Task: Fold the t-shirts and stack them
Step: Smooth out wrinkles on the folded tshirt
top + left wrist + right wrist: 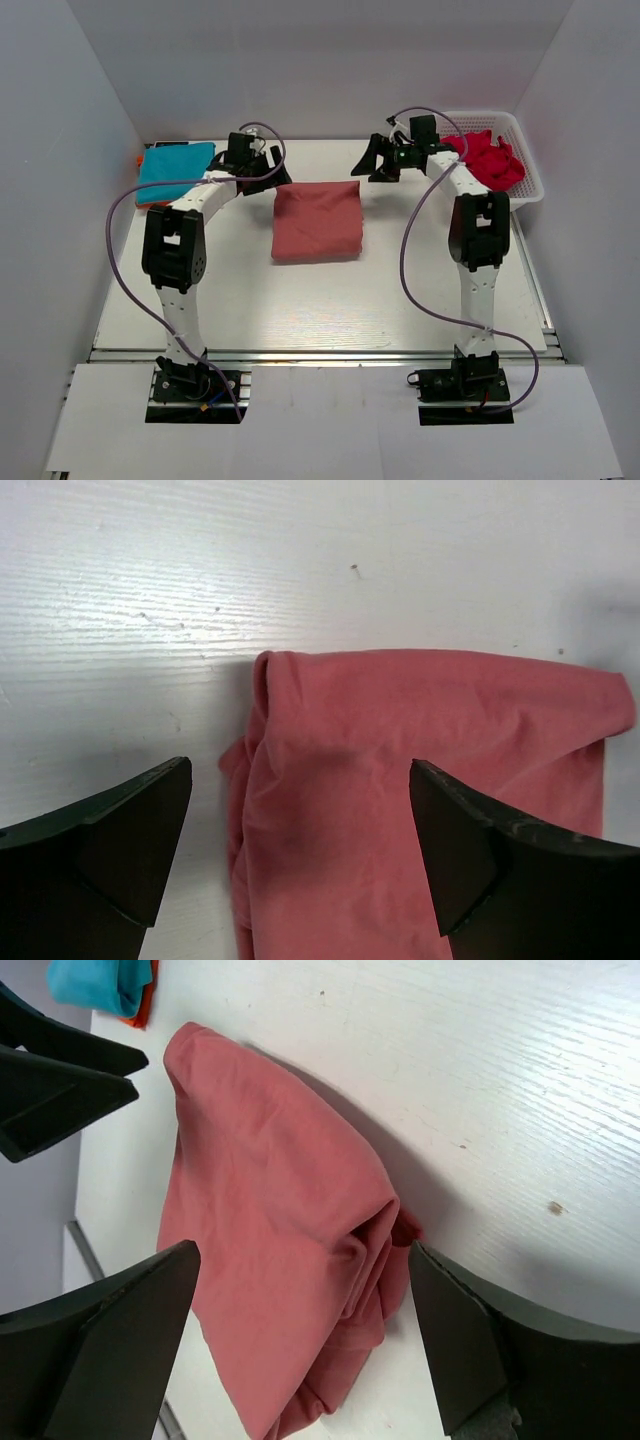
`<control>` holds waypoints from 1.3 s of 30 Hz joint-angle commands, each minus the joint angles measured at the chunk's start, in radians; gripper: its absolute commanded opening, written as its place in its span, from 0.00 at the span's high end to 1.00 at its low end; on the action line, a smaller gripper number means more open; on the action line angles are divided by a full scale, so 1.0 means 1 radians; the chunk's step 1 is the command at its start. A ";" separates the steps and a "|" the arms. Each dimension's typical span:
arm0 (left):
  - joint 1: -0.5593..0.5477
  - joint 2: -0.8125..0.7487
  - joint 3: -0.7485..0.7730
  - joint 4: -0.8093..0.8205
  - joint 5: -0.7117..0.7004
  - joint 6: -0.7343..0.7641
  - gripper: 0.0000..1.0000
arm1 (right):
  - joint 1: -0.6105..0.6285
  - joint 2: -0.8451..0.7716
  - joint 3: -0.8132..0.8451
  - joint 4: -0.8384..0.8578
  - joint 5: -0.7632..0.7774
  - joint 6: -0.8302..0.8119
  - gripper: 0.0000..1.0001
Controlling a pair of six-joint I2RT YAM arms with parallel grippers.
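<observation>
Finding, at the far left of the table (pixel 300 300), a folded teal t-shirt (pixel 175 170) lying on an orange t-shirt (pixel 147 995), only its edge peeking out. Holding the left gripper (pixel 262 172) spread wide and gripping nothing, hanging at the far left corner of the salmon-red t-shirt (pixel 317 222) lying folded mid-table. Spreading the right gripper (pixel 372 166) just as wide, also empty, near that shirt's far right corner. Seeing, far right, a crimson t-shirt (pixel 490 158) bunching inside the white basket (pixel 530 185).

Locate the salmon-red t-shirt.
Top view: the salmon-red t-shirt lies folded in the middle of the table, between the teal t-shirt far left and the basket far right.
</observation>
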State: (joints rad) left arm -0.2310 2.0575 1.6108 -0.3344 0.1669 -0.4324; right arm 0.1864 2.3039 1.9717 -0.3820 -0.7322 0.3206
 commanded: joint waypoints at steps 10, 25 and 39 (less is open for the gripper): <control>-0.025 -0.071 -0.075 0.216 0.281 0.004 0.00 | 0.087 -0.354 -0.442 0.185 -0.225 -0.020 0.10; -0.007 0.229 0.032 0.176 0.310 -0.029 0.00 | 0.044 -0.098 -0.574 0.341 -0.325 -0.049 0.10; -0.027 0.083 0.129 0.137 0.287 0.132 0.00 | 0.033 -0.219 -0.455 0.224 -0.236 -0.108 0.10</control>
State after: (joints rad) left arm -0.2428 2.2726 1.7046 -0.1658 0.4862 -0.3782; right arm 0.2180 2.2009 1.4593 -0.1177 -1.0187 0.2531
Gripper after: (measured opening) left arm 0.994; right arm 0.902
